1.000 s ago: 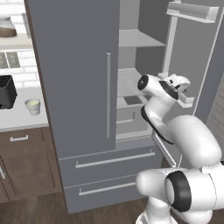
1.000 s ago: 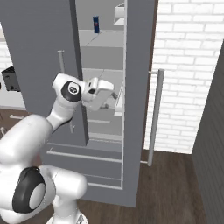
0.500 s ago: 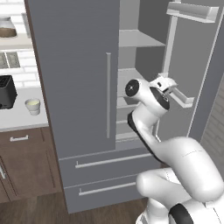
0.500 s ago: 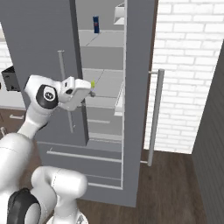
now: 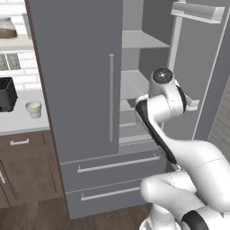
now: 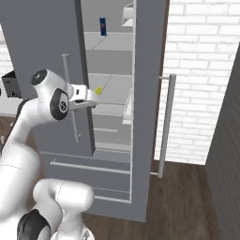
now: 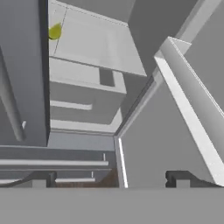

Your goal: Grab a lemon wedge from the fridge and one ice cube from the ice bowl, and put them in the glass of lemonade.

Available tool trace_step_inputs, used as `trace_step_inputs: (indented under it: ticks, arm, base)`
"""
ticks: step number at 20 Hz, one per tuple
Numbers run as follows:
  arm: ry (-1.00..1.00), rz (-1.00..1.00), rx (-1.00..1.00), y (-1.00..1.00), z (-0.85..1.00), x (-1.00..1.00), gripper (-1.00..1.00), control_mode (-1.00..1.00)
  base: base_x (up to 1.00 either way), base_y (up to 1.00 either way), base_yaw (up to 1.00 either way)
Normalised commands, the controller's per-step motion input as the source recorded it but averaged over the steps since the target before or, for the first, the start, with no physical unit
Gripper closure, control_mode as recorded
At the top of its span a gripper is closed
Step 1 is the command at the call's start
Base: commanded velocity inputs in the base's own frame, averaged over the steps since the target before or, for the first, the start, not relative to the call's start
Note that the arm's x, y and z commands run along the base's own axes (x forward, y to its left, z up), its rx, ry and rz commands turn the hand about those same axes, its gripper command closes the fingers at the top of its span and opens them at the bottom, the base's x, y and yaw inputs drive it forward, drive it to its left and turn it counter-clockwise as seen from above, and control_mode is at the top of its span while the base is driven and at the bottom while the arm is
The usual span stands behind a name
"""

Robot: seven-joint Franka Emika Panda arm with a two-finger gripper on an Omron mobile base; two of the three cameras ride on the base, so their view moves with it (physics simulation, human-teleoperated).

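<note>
A: Item one, fridge (image 5: 85, 81)?
B: Tall, grey. Left door closed, with a long bar handle; right door (image 6: 147, 108) swung wide open, two drawers below. Pale shelves (image 7: 94, 41) exposed inside.

A: Item two, wedge?
B: Wedge (image 6: 98, 89), small, yellow-green, lying on a middle shelf near its left front edge, just behind the edge of the closed door. In the hand view it sits at upper left (image 7: 54, 31), partly cut off by that door.

A: Item three, gripper?
B: Gripper (image 6: 91, 98), in front of the open compartment, near the wedge but apart from it. Fingers (image 7: 39, 178) spread wide, nothing between them.

A: Item four, lemonade?
B: Small whitish cup (image 5: 33, 108) on the counter left of the fridge, beside a black toaster (image 5: 6, 94).

A: Other entries?
B: A blue can (image 6: 102, 26) on an upper shelf.
</note>
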Motion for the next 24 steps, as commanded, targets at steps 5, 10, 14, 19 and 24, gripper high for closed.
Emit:
trace_step_inputs:
  ticks: [5,10,14,19,24]
  arm:
    - [-0.03,0.20,0.26,0.75,0.18,-0.06,-1.00,-1.00]
    - [-0.03,0.04,0.00,0.84,0.32,-0.25,-1.00,-1.00]
    - [0.00,0.00,0.00,0.82,0.02,0.20,-1.00,-1.00]
    - [0.00,0.00,0.00,0.55,-0.17,0.84,-1.00,-1.00]
    - [0.00,0.00,0.01,0.09,-0.24,1.00,-1.00,-1.00]
  base:
    - [0.00,0.00,0.00]
    - [0.00,0.00,0.00]
    - [0.00,0.00,0.00]
    - [0.00,0.00,0.00]
    - [0.00,0.00,0.00]
